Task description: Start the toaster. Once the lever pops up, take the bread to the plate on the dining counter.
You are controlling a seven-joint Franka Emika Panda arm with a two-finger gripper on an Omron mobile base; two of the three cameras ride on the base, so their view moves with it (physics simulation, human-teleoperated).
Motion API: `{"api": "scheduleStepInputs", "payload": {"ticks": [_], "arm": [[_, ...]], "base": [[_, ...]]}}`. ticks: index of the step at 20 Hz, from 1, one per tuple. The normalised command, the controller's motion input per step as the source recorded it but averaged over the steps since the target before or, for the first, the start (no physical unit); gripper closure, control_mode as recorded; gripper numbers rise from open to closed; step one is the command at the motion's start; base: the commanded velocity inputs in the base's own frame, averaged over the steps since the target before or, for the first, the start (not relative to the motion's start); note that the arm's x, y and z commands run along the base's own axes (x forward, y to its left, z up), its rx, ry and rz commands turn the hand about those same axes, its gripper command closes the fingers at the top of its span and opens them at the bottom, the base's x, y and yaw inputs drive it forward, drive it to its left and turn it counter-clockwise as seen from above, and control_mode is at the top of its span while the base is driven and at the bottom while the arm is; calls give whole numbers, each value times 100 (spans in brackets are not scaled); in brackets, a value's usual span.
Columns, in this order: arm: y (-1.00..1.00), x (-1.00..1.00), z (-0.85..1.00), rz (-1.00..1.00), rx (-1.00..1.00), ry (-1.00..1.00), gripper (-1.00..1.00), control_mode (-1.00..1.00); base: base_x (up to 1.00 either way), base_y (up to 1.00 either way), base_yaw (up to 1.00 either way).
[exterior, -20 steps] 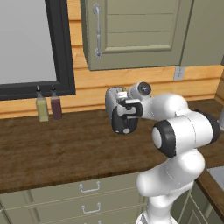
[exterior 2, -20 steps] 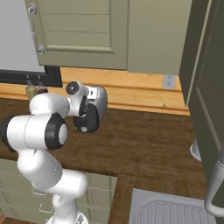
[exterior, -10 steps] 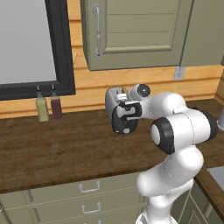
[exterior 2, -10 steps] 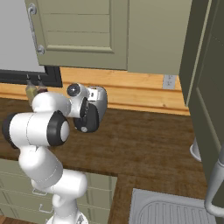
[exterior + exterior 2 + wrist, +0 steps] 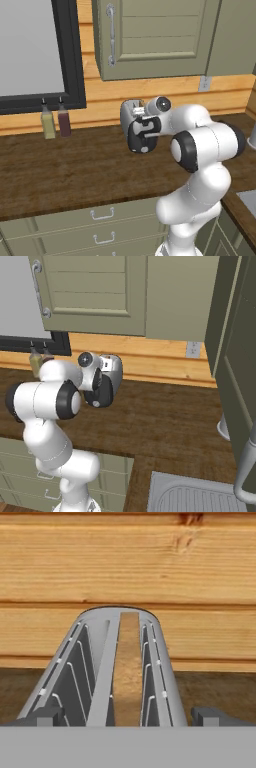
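Left base view: gripper is hovering at the toaster on the wood counter, hand hiding the upper part of the black end panel. Right base view: toaster is sitting half-hidden behind the wrist. Hand view: fingertips are standing wide, straddling the toaster, gripping nothing; bread is sitting in the right slot.

From both base cameras my hand is covering part of the toaster, but I'm seeing much of its silver body and black end; the lever is too hidden to read. In the hand view the toaster's near end is running off the bottom edge. The bread is sitting deep in its slot, showing me just a tan strip, lower part concealed.
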Motion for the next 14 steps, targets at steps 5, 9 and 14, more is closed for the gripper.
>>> {"api": "scheduleStepInputs", "payload": {"ticks": [5, 9, 14], "arm": [[0, 10, 0, 0, 0, 0, -100, -100], [0, 0, 0, 0, 0, 0, -100, -100], [0, 0, -10, 0, 0, 0, -100, -100]], "base": [[0, 0, 0], [0, 0, 0], [0, 0, 0]]}}
